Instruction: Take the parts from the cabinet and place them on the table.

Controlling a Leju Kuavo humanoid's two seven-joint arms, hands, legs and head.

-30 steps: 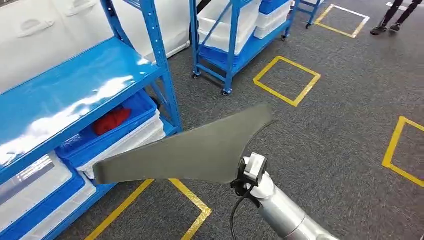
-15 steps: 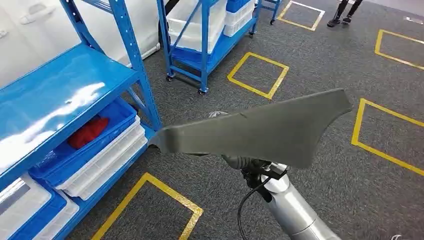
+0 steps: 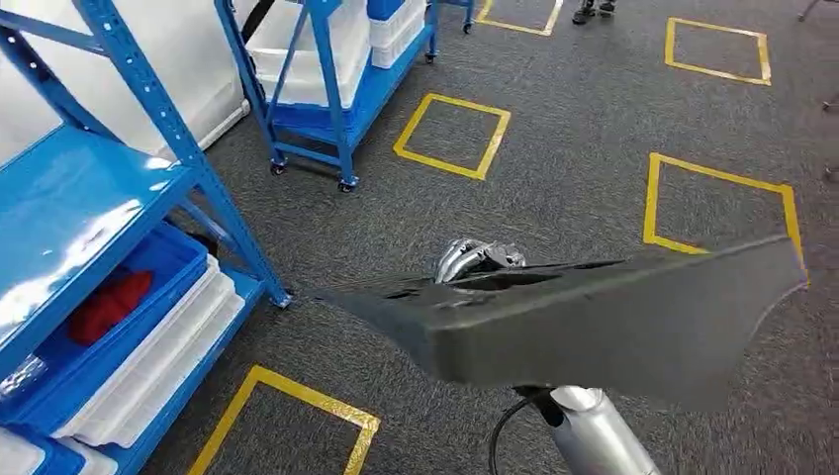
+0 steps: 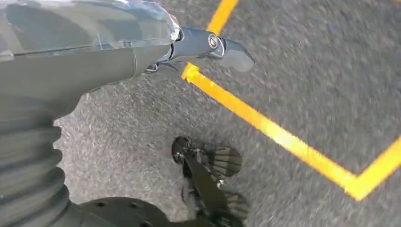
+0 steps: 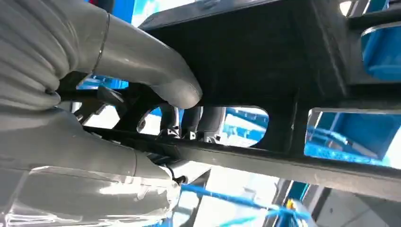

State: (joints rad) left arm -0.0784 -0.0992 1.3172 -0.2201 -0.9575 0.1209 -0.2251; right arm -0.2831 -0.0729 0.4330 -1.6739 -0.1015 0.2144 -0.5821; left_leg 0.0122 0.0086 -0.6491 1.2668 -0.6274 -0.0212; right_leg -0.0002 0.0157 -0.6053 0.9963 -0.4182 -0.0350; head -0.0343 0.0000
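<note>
Carrying the dark grey part [image 3: 613,322], right robot hand [image 3: 475,259] clamped on it. Head view: the part is a long flat panel, long axis running crosswise in front of the robot, roughly level, narrow end toward the blue shelf rack [image 3: 109,198], wide flared end out past the right arm [image 3: 594,435]. The hand sits near the narrow end, shiny fingers peeking over the far edge, so most of the mass hangs beyond the grip on the right side. My read: a long lever on that wrist, so expect sag or swing on set-down. No table in frame, just grey carpet with yellow floor squares [image 3: 453,135]; the part is off the rack, placement not yet done.

Left wrist view: left robot hand [image 4: 189,47] hangs over the carpet beside a yellow floor line [image 4: 265,127], holding nothing. One dark finger [image 4: 227,47] sticks out; how the others lie I can't tell, image is blurred. It's well apart from the part, so no help supporting the free end.

Right wrist view: grey thumb [image 5: 156,71] pressed on a flat face of the part's ribbed underside [image 5: 283,71], darker fingers [image 5: 203,118] hooked through a cut-out in the frame. Grip wraps a rib and looks firm. The rib runs along the long axis, so the part can pivot about it if tilted.
</note>
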